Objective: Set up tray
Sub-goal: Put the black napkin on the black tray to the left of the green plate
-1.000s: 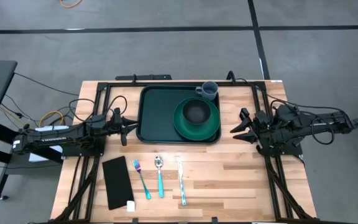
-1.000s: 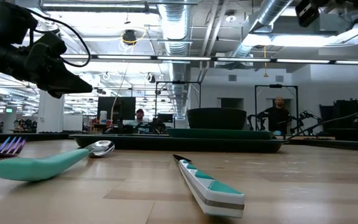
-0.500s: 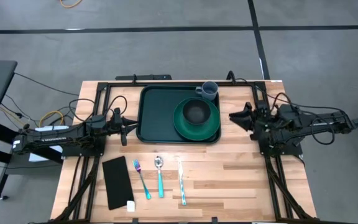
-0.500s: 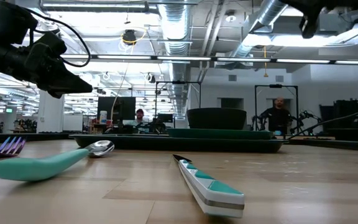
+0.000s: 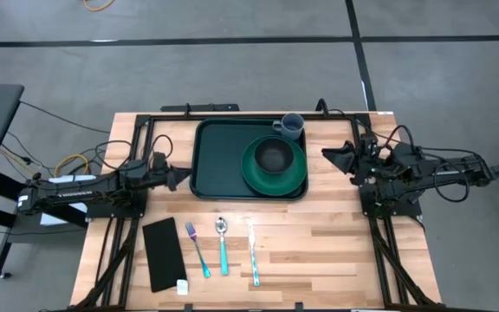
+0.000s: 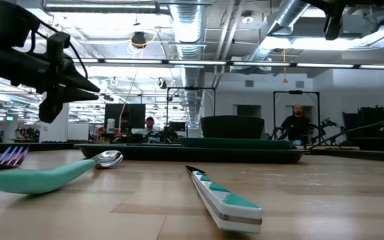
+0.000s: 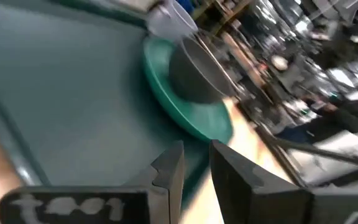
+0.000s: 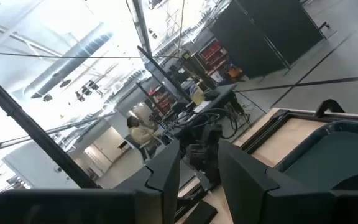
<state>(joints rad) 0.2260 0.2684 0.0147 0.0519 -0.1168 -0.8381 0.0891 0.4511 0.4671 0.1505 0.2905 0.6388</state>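
- Centrally, the tray (image 5: 223,160) is lying toward the far edge of the wooden table (image 5: 336,234), between the two arms.
- Sitting on the tray's right half is a round green plate (image 5: 274,173), and it is carrying a dark bowl (image 5: 273,154).
- A grey cup (image 5: 292,126) is standing at the tray's far right corner, just beside the plate.
- The left gripper (image 5: 178,176) is hovering just beside the tray's left rim, its fingers (image 7: 166,177) sitting nearly closed with only a thin gap, grasping nothing.
- The right gripper (image 5: 332,154) is hanging right of the tray, apart from it, tilted upward; its fingers (image 8: 166,171) are standing slightly parted and gripping nothing.
- Nearer the front edge, a black rectangle (image 5: 163,253), a fork (image 5: 197,247), a spoon (image 5: 223,245) and a knife (image 5: 253,251) are lying in a row.
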